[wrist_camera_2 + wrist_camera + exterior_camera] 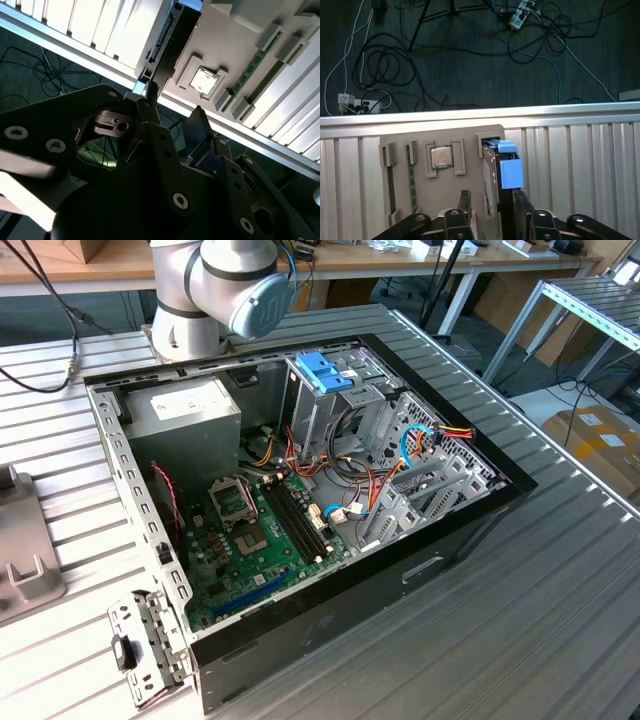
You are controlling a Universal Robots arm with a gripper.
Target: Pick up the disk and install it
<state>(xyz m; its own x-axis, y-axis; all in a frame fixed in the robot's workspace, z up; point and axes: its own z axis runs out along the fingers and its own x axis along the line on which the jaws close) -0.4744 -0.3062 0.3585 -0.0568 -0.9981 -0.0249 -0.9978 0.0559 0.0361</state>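
The disk (510,172) stands on edge in a slot of a beige parts tray (470,137), its light blue carrier rail facing the camera. In the first wrist view my gripper (492,201) is open and straddles the disk, one finger on each side, with a gap on one side. In the second wrist view the disk (167,42) shows as a dark edge beyond the gripper (175,102). The open computer case (120,455) lies on the slatted table in the exterior view.
The tray also holds a processor chip (441,156) and memory sticks (411,172). The table edge (480,116) runs just past the tray, with cables on the floor beyond. In the case are a drive cage with blue bracket (325,372) and a grey power supply (185,410).
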